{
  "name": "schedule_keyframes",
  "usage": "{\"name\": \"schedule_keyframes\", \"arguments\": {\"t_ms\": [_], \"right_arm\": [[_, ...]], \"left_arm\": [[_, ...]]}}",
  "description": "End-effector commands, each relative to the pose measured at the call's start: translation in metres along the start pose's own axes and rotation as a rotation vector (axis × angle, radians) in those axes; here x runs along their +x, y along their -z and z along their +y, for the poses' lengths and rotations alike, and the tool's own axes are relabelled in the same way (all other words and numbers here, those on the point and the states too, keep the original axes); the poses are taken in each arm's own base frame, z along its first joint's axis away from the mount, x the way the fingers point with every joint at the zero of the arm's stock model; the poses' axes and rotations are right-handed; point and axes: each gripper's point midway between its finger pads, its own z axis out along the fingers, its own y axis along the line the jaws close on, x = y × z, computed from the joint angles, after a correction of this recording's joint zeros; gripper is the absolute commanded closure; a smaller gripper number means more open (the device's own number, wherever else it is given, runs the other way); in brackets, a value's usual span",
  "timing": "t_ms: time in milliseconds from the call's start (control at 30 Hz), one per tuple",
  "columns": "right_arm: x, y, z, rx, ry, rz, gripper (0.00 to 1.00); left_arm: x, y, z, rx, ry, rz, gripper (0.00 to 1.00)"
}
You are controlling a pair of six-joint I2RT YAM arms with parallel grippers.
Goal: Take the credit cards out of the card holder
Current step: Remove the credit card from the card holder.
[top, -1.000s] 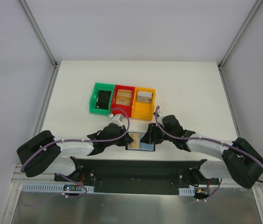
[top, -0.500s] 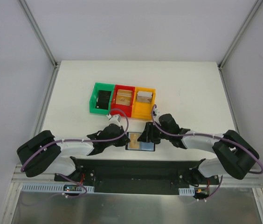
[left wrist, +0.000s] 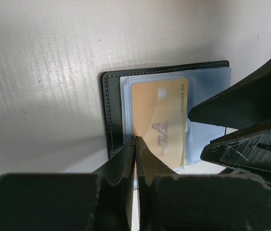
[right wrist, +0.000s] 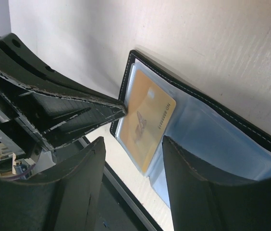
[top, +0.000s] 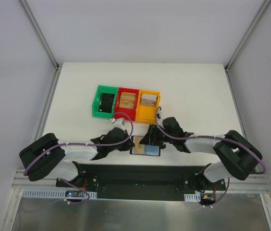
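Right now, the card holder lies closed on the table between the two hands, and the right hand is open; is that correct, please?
Not quite: the card holder lies open, not closed; the left wrist view shows a gold card tucked inside it. The rest stands, including the open right hand.

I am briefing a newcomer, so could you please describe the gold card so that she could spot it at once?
On the white table, at the middle of its near edge, lies an open black wallet. The card sits in its left half, under a clear sleeve. It is the only tan-gold piece there; the half beside it is plain grey-blue.
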Motion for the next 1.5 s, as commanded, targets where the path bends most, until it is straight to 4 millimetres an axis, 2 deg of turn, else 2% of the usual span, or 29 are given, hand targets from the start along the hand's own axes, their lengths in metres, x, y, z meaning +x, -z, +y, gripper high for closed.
{"name": "schedule_keyframes", "arguments": {"t_ms": [0,500,900,1467], "right_arm": [[-0.012,-0.003,0.018,-0.073,-0.02,-0.048,0.46],[-0.001,0.002,-0.003,-0.031,-0.087,-0.071,0.46],[-0.002,-0.001,0.005,-0.099,-0.134,-0.095,0.46],[-0.001,-0.003,0.01,-0.139,-0.154,-0.09,0.48]], "left_arm": [[0.004,-0.003,0.007,-0.02,0.018,0.015,1.0],[0.007,0.0,0.018,-0.047,0.046,0.002,1.0],[0.011,0.002,0.024,-0.065,0.058,0.009,1.0],[0.012,0.001,0.023,-0.066,0.059,0.014,1.0]]}}
